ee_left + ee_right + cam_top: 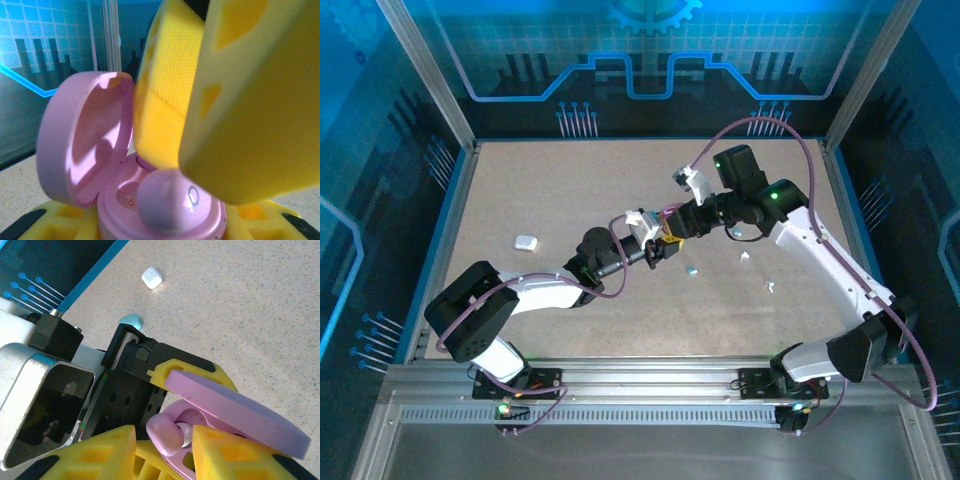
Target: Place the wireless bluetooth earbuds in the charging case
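**Status.** The left gripper (156, 226) is closed narrowly on the base of the pink charging case (112, 227), at the lower middle of the left wrist view. The case lid (82, 137) stands hinged open at the left. The right gripper (162, 442) is closing on a purple earbud (161, 431) between its yellow fingers (222, 450), with the jaws only a little apart. The earbud touches the case base beside an empty well. Whether it is seated cannot be told. In the top view both grippers meet at frame centre.

**Risks (judgement).**
- The bud is round and glossy and not yet gripped. Pressed at an angle, it could twist or squirt out onto the table (570, 180).
- If the bud is misaligned with its well, it would ride up on the rim rather than drop in.
- The broad right finger at the right of the left wrist view sits close beside the lid. A sideways push could knock the lid shut or lever the case out of the left grip.
- On release, the bud may cling to a pad and lift out.

**Surroundings.**
- A white square case (526, 242) lies at centre left of the top view, well apart from the grippers.
- A small teal piece (691, 270) lies just below the grippers.
- Two white pieces (744, 257) lie to the lower right. They are likely more earbuds but too small to tell.
- A teal rounded thing (131, 320) is partly hidden behind the left gripper in the right wrist view.
- The main obstruction is the right fingers themselves, which hide the well.
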Tool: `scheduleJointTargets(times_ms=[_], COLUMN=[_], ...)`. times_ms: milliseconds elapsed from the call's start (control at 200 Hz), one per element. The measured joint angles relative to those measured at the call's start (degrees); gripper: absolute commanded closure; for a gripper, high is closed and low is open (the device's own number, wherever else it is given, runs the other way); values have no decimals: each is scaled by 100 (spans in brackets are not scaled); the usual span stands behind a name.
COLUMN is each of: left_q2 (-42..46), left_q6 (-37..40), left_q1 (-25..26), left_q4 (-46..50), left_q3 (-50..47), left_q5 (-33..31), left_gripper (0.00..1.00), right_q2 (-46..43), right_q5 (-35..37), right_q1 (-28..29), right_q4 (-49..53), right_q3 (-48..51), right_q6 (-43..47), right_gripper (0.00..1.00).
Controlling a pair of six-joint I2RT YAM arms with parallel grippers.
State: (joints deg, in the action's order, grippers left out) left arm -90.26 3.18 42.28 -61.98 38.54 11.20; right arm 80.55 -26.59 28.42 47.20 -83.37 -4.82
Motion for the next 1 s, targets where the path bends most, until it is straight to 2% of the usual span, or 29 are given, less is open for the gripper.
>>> scheduleJointTargets(times_ms=[245,520,1001], left_q2=[0,0,0], left_q6=[0,0,-4], left_q1=[0,0,0], left_q4=[26,42,144], left_q3=[0,0,0], left_q5=[0,0,-7], left_gripper=[70,70,70], right_q2=[39,48,275], right_q5=[68,212,374], right_q1=[17,46,55], right_q4=[24,35,166], right_q3=[0,-20,-271], right_q6=[39,-129,-1071], right_gripper=[74,76,78])
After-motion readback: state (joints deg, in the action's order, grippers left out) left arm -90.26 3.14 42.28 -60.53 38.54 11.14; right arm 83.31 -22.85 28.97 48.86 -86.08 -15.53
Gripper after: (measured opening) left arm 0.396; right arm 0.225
